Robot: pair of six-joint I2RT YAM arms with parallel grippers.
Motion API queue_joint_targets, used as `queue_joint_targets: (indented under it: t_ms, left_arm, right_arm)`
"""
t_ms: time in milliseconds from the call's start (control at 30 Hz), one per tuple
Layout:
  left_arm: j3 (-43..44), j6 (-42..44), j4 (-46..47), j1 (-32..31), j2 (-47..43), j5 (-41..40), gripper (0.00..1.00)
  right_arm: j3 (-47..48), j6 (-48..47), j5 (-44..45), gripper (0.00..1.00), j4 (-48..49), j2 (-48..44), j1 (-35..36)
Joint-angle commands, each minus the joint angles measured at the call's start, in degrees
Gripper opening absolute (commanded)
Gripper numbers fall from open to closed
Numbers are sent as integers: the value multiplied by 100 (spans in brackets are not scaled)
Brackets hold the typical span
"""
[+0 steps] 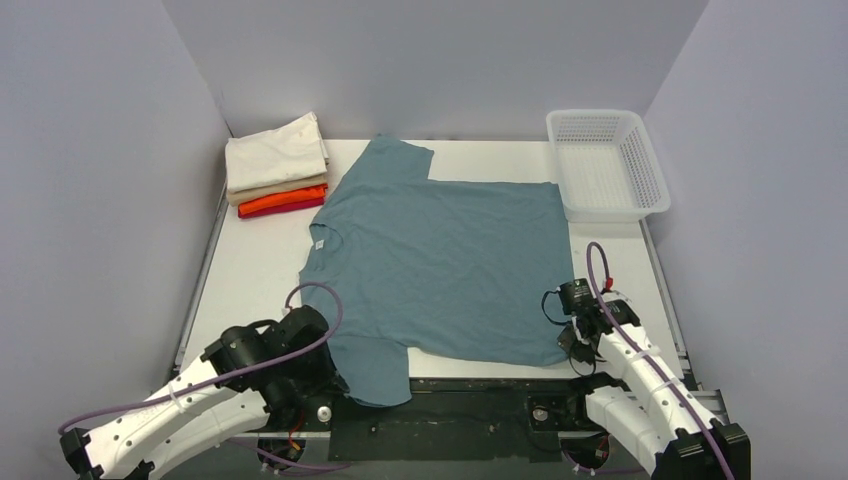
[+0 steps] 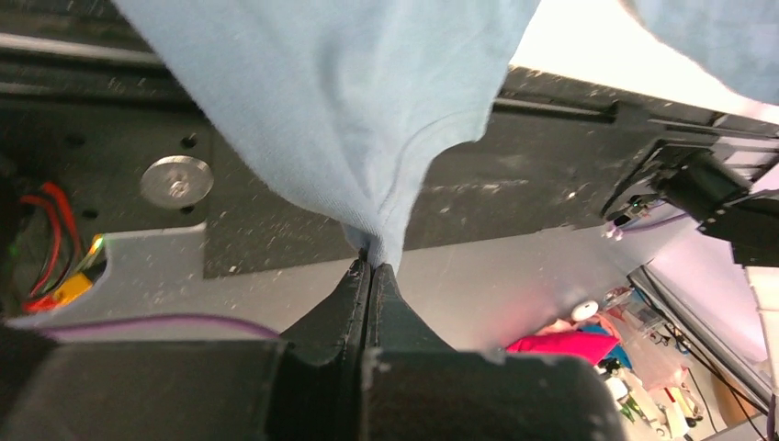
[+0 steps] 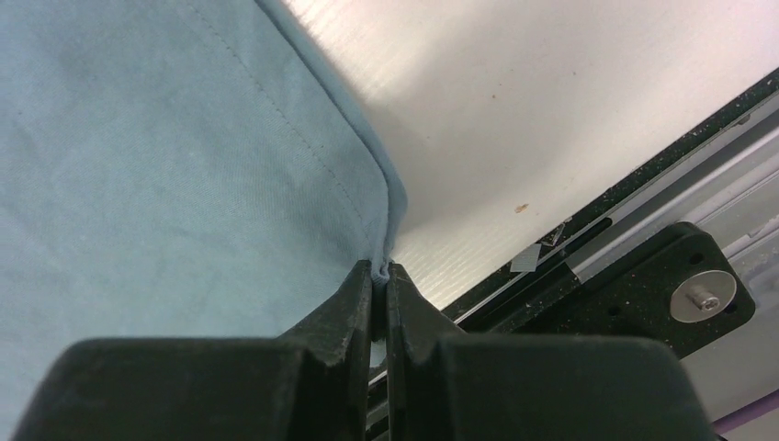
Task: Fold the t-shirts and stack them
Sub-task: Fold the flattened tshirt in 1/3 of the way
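Note:
A large teal-blue t-shirt lies spread flat over the middle of the white table, collar to the left, hem to the right. Its near sleeve hangs over the front edge. My left gripper is shut on the tip of that sleeve, above the table edge. At the shirt's near right hem corner, my right gripper is shut on the cloth, seen from above at the table's front right. A stack of folded t-shirts, cream on top, then tan, orange and red, sits at the back left.
A white mesh basket stands at the back right corner. Grey walls close in the table on three sides. The black mounting rail with the arm bases runs along the front edge under the hanging sleeve.

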Motion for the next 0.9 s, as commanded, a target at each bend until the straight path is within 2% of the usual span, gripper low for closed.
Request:
queue_joint_targets:
  t_ms: [0, 100, 200, 300, 433, 700, 867]
  left_arm:
    - [353, 418, 1439, 54, 401, -605, 0]
    - [397, 956, 2151, 306, 647, -940, 0]
    - [585, 1419, 2551, 993, 898, -915, 0]
    - [770, 1964, 2843, 1825, 1037, -691, 0]
    - [856, 2382, 3567, 2531, 1242, -322, 0]
    - [987, 2868, 4662, 3130, 1789, -237, 0]
    - [1198, 3213, 4956, 3393, 1884, -317, 0]
  right_arm:
    - [419, -146, -3, 0, -157, 125, -7]
    - [610, -189, 7, 0, -42, 249, -25]
    - [883, -236, -28, 1, 175, 388, -26]
    - [1110, -332, -75, 1, 344, 711, -33]
    - [1578, -496, -21, 1, 434, 1156, -74]
    - [2164, -605, -44, 1, 737, 1837, -151]
    - [2414, -692, -44, 2, 695, 2053, -291]
